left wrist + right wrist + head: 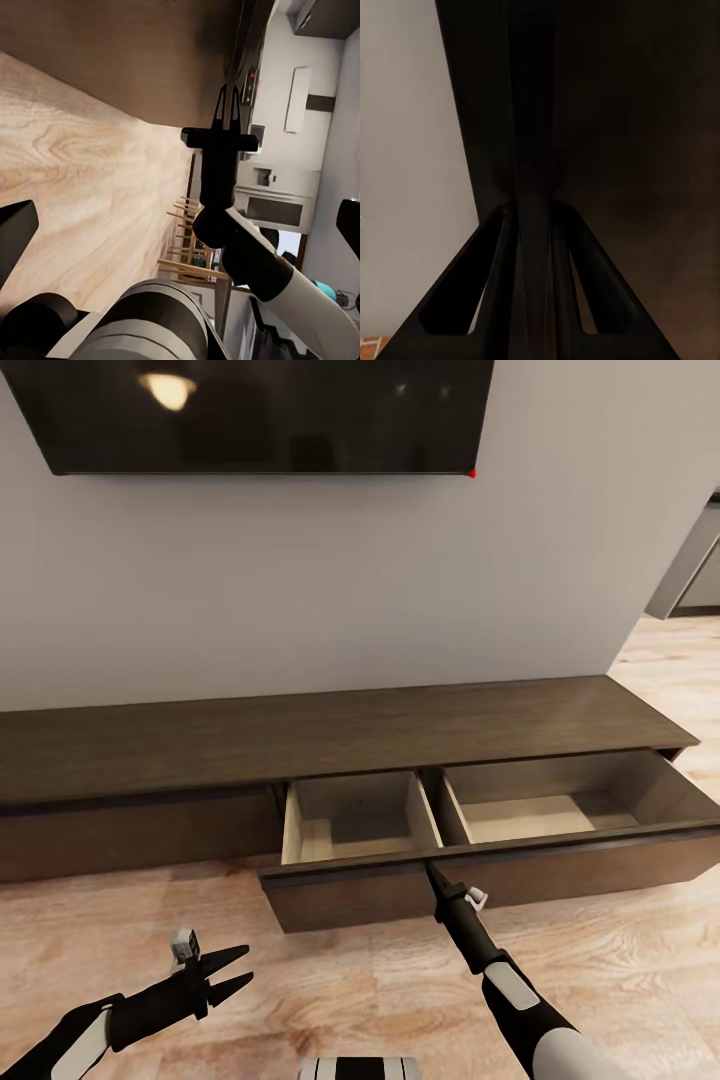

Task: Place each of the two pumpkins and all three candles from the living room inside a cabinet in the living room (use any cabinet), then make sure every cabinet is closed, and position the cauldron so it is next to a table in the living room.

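— Dark-brown wood: the cabinet (pixel 330 745) runs long along the wall, and its right drawer (pixel 480 840) is pulled out toward the robot. Which arm is on it?

— The right gripper (pixel 433 873). Its tip sits at the top edge of the drawer front (pixel 400 892), roughly at the divider (pixel 432 807). In the right wrist view the fingers (pixel 514 262) look pinched thin on that dark edge.

— And the left?

— The left gripper (pixel 238 972) hangs spread and empty over the wood floor (pixel 330 980), lower and well to the left of the drawer.

— So a close would be a push straight toward the wall, across the cabinet's long axis?

— I judge so. The right arm is nearer.

— Counts?

— One cabinet, two fronts, one drawer open with two bare compartments. A television (pixel 270 415) hangs above.
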Motion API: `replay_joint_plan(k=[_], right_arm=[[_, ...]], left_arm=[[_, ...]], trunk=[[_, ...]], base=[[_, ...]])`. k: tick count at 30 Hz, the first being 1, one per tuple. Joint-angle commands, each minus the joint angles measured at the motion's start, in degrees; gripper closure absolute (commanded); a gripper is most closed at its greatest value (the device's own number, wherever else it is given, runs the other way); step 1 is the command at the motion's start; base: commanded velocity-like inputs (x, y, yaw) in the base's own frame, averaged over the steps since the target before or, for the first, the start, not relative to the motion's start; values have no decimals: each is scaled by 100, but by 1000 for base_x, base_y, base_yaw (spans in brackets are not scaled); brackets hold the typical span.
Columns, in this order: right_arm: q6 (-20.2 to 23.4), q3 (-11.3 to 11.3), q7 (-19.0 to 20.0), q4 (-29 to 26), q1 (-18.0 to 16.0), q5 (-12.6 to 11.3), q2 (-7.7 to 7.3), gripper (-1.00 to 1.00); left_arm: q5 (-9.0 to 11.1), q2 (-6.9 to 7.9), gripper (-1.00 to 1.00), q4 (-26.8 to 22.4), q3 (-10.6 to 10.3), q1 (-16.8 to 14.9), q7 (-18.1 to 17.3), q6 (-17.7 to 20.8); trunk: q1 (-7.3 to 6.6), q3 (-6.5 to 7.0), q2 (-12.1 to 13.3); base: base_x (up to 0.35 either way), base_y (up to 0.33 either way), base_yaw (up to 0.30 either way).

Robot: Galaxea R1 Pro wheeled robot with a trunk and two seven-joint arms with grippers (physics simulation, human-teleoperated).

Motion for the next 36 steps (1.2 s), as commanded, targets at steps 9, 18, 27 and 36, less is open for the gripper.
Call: replay_joint_plan(k=[9, 18, 27, 36], right_arm=[[107, 75, 117, -4, -7, 10, 56, 100], [107, 75, 117, -4, -7, 11, 56, 100], [107, 75, 114, -4, -7, 11, 56, 100], [107, 75, 112, -4, -7, 11, 56, 100]], left_arm=[[47, 7, -100, 5, -36, -6, -10, 52], [47, 8, -100, 5, -36, -6, -10, 52], [47, 15, -100, 5, -36, -6, -10, 52], [47, 15, -100, 5, -36, -6, -10, 52]], trunk=[[-2, -3, -2], [-2, -3, -2], [-2, -3, -2], [-2, -3, -2]], base=[[-54, 0, 0], [-22, 0, 0], [-32, 0, 0], [-39, 0, 0]])
